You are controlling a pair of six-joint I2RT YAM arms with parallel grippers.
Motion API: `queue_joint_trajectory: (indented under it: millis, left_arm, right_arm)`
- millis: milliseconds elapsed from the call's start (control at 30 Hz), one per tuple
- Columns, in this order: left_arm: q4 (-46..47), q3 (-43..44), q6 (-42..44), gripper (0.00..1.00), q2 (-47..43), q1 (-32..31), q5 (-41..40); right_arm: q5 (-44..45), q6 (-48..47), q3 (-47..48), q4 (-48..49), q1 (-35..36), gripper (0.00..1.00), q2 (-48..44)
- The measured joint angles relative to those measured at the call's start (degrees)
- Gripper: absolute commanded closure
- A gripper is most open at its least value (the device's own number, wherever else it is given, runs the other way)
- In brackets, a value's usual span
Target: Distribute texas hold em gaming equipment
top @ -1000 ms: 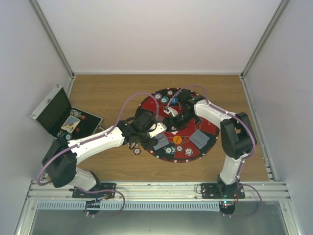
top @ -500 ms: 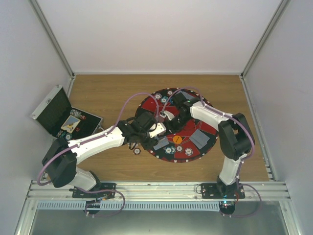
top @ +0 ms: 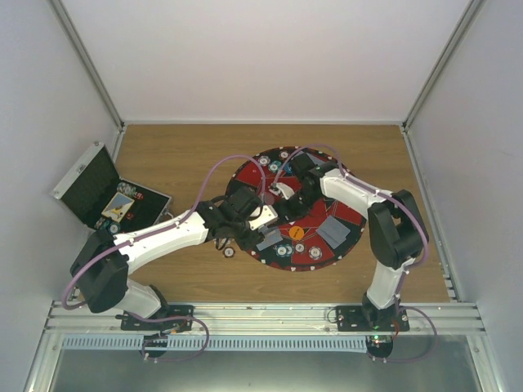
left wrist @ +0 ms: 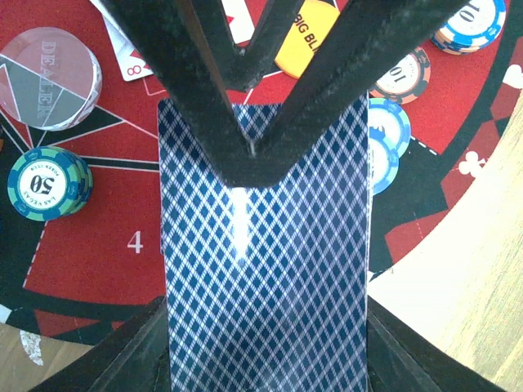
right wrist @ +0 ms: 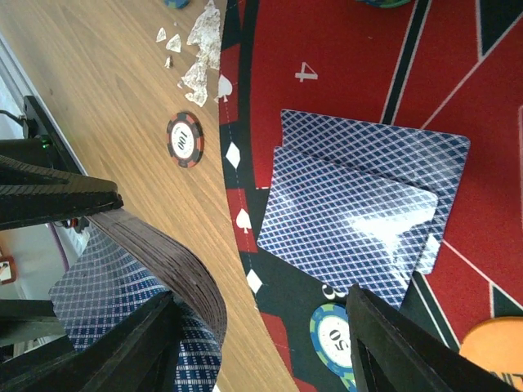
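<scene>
Gripping the card deck (left wrist: 265,278), left jaws are part open; right jaws closing.

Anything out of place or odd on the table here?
Yes. One red-and-black chip lies off the mat on the wooden table beside its rim, and pale torn-looking scraps are scattered there too. The card deck near it is bowed into a curve.

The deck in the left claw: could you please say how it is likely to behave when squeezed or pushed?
The deck bows in the left claw, so it probably flexes easily. Glare on its top card suggests slick backs; cards may slide apart.
</scene>
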Motion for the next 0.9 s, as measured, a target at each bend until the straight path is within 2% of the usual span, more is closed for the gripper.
queue_joint_trajectory:
  millis: [100, 267, 467, 600, 667, 900]
  left_arm:
    - [0.0, 0.0, 0.0, 0.46, 0.0, 0.0, 0.0]
    - [0.0, 0.0, 0.0, 0.46, 0.0, 0.0, 0.0]
    - [-0.2, 0.0, 0.0, 0.46, 0.0, 0.0, 0.0]
    - [-0.3, 0.0, 0.0, 0.46, 0.0, 0.0, 0.0]
    - [-0.4, 0.0, 0.0, 0.46, 0.0, 0.0, 0.0]
    - [-0.3, 0.0, 0.0, 0.46, 0.0, 0.0, 0.0]
  right_arm:
    - [0.0, 0.0, 0.0, -0.3, -0.5, 0.48, -0.2]
    - [-0.7, 0.0, -0.2, -0.4, -0.9, 0.60, -0.5]
    - [-2.9, -0.2, -0.6, -0.5, -0.9, 0.85, -0.6]
    - [-3.3, -0.2, -0.9, -0.6, -1.2, 0.96, -0.9]
    - [-3.4, 0.0, -1.6, -0.6, -1.5, 0.99, -1.6]
    - [-2.8, 0.2, -4.5, -0.8, -4.7, 0.99, -4.8]
